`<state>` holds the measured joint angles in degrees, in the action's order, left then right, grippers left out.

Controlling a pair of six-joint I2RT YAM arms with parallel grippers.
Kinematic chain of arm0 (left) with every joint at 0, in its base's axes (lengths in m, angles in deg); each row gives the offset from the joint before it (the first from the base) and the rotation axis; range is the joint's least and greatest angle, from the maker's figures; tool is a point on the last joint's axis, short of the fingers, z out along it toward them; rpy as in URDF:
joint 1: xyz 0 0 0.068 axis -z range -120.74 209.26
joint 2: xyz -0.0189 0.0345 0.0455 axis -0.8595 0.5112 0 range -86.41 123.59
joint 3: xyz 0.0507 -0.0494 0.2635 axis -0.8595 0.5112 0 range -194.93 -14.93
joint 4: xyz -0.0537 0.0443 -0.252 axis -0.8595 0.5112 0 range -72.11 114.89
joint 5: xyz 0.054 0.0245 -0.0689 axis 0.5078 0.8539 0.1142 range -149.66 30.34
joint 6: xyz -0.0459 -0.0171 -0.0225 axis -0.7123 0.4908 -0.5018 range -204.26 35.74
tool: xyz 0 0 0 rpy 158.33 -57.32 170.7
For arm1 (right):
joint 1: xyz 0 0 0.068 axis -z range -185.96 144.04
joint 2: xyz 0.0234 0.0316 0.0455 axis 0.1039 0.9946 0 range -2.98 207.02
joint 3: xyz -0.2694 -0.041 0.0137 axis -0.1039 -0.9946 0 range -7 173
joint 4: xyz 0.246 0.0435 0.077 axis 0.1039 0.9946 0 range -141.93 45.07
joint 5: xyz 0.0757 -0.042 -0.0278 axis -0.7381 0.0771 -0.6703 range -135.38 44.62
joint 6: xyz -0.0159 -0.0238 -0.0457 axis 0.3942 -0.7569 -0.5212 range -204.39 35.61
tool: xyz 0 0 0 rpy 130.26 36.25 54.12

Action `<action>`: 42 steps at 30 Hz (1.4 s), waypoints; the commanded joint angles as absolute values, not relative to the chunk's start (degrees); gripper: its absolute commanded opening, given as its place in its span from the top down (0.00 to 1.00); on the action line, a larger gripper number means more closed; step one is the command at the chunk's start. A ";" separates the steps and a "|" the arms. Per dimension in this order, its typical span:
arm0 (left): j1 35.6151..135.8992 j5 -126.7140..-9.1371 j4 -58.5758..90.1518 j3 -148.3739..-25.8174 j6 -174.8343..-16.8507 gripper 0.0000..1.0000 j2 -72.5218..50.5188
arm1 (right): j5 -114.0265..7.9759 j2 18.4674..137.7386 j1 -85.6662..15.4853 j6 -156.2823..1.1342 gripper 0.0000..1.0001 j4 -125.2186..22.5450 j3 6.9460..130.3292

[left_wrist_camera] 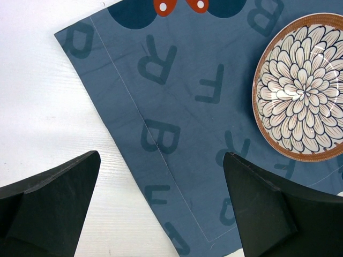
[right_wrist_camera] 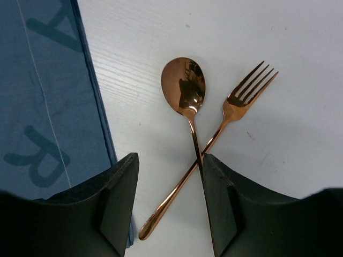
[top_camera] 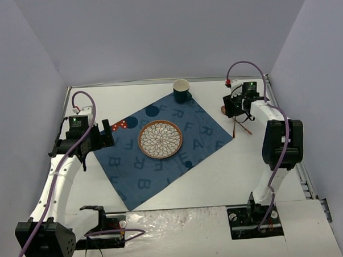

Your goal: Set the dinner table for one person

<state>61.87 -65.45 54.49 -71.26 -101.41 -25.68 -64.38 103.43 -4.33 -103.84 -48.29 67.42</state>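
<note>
The white dinner table [top_camera: 230, 171] carries a dark blue letter-printed placemat [top_camera: 161, 149], turned diagonally. A flower-patterned plate [top_camera: 160, 139] with a brown rim sits at its middle and also shows in the left wrist view [left_wrist_camera: 303, 85]. A dark teal mug [top_camera: 182, 91] stands at the mat's far corner. A copper spoon [right_wrist_camera: 183, 85] and copper fork [right_wrist_camera: 246, 96] lie crossed on the table right of the mat. My right gripper [right_wrist_camera: 169, 201] is open above their handles, and the fork's handle runs between its fingers. My left gripper [left_wrist_camera: 161, 209] is open and empty over the mat's left edge.
Red patches with white dots [left_wrist_camera: 163, 5] show at the mat's left corner. Grey walls close in the table on the left, back and right. The right arm [top_camera: 280, 141] stretches along the right side.
</note>
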 commanded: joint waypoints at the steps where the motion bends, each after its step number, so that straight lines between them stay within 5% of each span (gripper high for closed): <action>1: 61.72 -65.90 52.43 -71.70 -101.32 0.03 -27.08 | -67.35 105.12 -3.33 -106.38 0.53 -49.46 69.14; 22: 61.57 -65.70 52.70 -71.88 -101.37 0.03 -25.24 | -65.30 112.47 -3.27 -109.70 0.60 -49.12 72.46; 29: 61.54 -65.39 52.78 -71.79 -101.31 0.03 -24.97 | -65.42 114.62 -3.15 -109.60 0.81 -49.12 73.58; 42: 61.54 -65.42 52.70 -71.79 -101.31 0.03 -25.06 | -63.90 113.58 -3.61 -109.40 0.72 -49.38 73.25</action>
